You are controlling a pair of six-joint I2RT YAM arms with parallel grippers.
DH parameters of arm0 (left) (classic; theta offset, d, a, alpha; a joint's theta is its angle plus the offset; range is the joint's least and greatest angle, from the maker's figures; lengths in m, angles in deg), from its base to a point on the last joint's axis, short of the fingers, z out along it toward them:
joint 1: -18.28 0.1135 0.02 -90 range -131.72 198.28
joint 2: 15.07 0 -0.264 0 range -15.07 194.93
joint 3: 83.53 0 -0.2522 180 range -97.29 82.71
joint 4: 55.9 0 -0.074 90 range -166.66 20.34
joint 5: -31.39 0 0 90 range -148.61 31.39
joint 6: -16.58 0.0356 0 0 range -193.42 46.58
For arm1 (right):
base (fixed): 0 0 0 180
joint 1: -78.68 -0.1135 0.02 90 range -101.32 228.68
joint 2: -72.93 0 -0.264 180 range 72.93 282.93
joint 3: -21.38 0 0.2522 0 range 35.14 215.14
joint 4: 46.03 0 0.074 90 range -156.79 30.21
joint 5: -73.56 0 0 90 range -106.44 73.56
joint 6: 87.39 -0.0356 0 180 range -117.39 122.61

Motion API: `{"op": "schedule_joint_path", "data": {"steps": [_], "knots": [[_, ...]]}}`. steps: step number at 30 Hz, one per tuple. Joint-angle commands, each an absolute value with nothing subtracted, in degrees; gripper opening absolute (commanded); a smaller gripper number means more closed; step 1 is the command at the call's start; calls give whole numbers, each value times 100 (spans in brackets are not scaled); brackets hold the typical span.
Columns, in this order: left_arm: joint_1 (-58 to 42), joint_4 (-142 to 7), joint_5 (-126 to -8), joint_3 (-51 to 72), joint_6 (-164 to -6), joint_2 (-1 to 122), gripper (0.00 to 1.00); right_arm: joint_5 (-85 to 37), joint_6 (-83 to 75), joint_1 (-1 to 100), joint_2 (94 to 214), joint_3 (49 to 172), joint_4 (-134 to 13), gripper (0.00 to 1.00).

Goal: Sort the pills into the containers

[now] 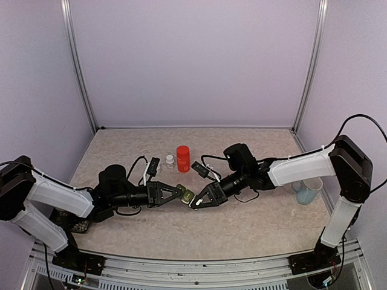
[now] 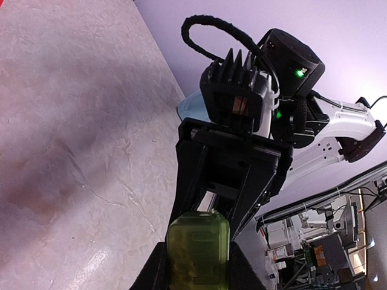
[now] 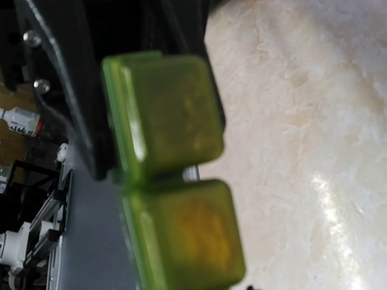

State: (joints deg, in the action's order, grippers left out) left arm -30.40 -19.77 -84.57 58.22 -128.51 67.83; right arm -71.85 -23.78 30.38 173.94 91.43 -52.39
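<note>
Lavender walls (image 1: 193, 60) and a marbled desk (image 1: 254, 235); containers (image 1: 187, 196) held over mid-desk between both arms.
One end of the containers, lids shut, was gripped by the left gripper (image 1: 179, 194), seemingly so the strip was steadied for the right gripper (image 1: 197, 202) at the other end; whether that one was closed could not be told; no writing could be read on strip or red bottle (image 1: 183, 158).

Yellow-green containers (image 3: 163, 115) (translucent), red bottle (image 1: 182, 158), pale mug (image 1: 308, 192), beige marbled table (image 1: 242, 229).

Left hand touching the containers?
Touching. Left wrist view: the containers sit wedged between both fingers of the left hand, no gap on either side.
</note>
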Motion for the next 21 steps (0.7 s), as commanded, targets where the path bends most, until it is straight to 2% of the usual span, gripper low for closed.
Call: {"op": "schedule_joint_path", "data": {"steps": [1, 3, 4, 5, 8, 13, 15, 17, 21], "knots": [[-3015, -1812, -8393, 5829, -12908, 6587, 19, -6780, -2124, 2929, 17260, 9244, -5467, 28], [-3015, -1830, -8388, 5827, -12897, 6580, 19, -6863, -2118, 2929, 17249, 9254, -5473, 38], [-3015, -1841, -8386, 5832, -12901, 6577, 19, -6906, -2121, 2929, 17206, 9254, -5450, 54], [-3015, -1850, -8370, 5842, -12897, 6578, 19, -6905, -2073, 2934, 17150, 9270, -5459, 63], [-3006, -1854, -8304, 5886, -12945, 6586, 20, -6596, -1549, 2935, 16948, 9541, -6018, 76], [-3006, -1939, -8162, 5906, -13047, 6625, 20, -5612, -604, 2936, 16654, 10019, -7411, 83], [-3001, -1947, -8097, 5919, -13098, 6675, 20, -5245, -351, 2930, 16601, 10163, -7791, 89], [-2997, -1931, -8041, 5929, -13179, 6726, 20, -5031, -146, 2925, 16587, 10255, -8037, 99], [-2989, -1843, -7914, 5937, -13430, 6883, 20, -4526, 150, 2807, 16533, 10338, -8266, 100]]}}
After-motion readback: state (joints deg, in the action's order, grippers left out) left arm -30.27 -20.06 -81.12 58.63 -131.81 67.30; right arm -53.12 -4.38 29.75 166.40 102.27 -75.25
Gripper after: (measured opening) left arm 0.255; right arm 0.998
